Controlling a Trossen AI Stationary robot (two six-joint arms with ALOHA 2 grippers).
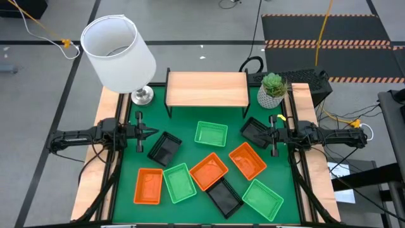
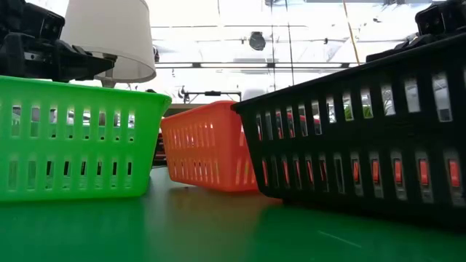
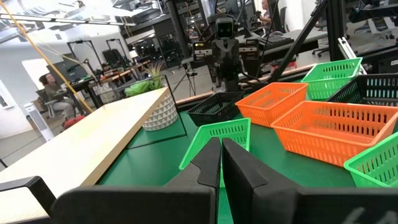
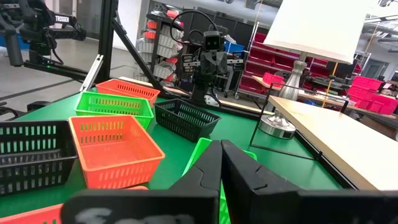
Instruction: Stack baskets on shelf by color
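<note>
**Nine baskets lie scattered as both arms wait at the bench edges**

Seen from above, the shelf (image 1: 207,88) stands bare at the far side of the green bench (image 1: 190,149), between a white-shaded lamp (image 1: 118,45) and a small potted plant (image 1: 273,88). In front of it the baskets lie loose on the mat. A green basket (image 1: 211,134) sits nearest the shelf, with a black basket (image 1: 164,148) to its left and another black basket (image 1: 255,131) to its right. Closer in, an orange basket (image 1: 149,186) lies just beside a second green basket (image 1: 180,182), next to two more orange baskets (image 1: 208,170) (image 1: 247,160). A third black basket (image 1: 224,196) and a third green basket (image 1: 262,199) lie at the near edge.

The left gripper (image 1: 152,132) hovers at the left side of the bench, clenched and empty, pointing inward. The right gripper (image 1: 261,133) hangs over the right-hand black basket, fingers pressed together, holding nothing.
</note>
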